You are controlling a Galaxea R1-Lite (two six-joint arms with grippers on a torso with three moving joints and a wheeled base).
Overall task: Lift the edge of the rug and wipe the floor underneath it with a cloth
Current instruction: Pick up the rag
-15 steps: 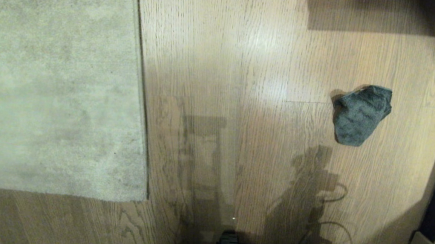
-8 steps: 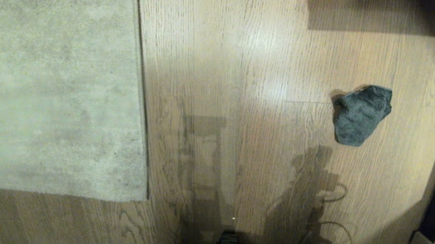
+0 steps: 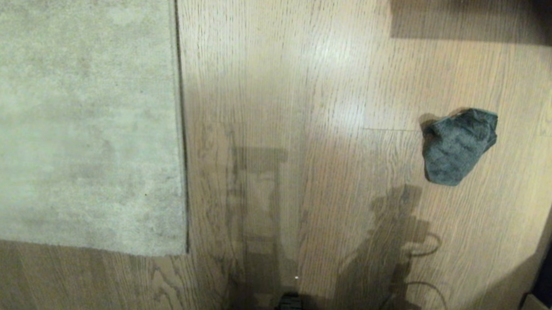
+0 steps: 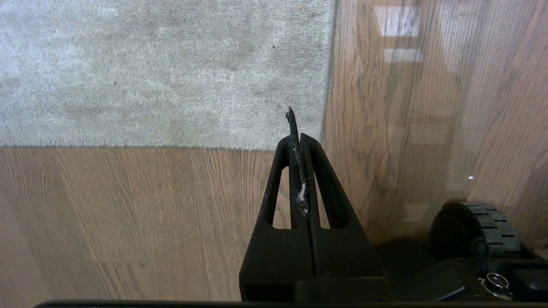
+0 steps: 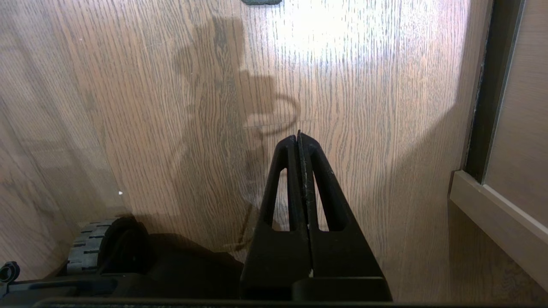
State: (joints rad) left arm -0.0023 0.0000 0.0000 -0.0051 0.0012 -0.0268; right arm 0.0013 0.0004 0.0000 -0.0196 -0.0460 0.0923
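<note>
- The left gripper (image 4: 299, 139) is seen clenched with nothing grasped, hung above the floor (image 3: 277, 126) just short of the rug's near corner; white lint clings between its fingers.
- The right gripper (image 5: 298, 139) is likewise pressed closed and empty, over bare planks near a pale baseboard (image 5: 492, 214).
- The rug edge (image 3: 180, 158) lies flat, a pale grey-beige mottled pile; its backing is hidden.
- The cloth (image 3: 457, 146) is found crumpled, dark grey-green, well to the right of the rug, slightly farther than its corner.
- Both arms are cut from the head view; only shadows are cast.
- Nothing is found changed from a second ago.
</note>
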